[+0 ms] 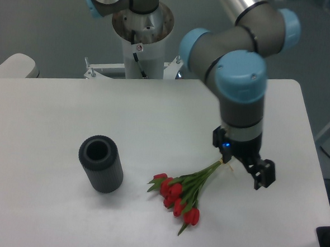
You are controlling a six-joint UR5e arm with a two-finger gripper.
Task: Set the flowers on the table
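The flowers (178, 195), a small bunch of red tulips with green leaves and stems, lie on the white table (53, 111) at front centre-right. The red heads point to the front left and the stem ends point up-right toward my gripper (243, 166). The gripper hangs well above the stem ends with its jaws apart. One dark finger (264, 175) stands well to the right of the stems, and the stem tips lie by the other finger only in the top view. The bunch seems to rest on the tabletop.
A dark grey ribbed cylinder (101, 164) stands upright on the table, left of the flowers, with its open top showing. The robot base (141, 29) is at the back edge. The table's right edge is close to the gripper.
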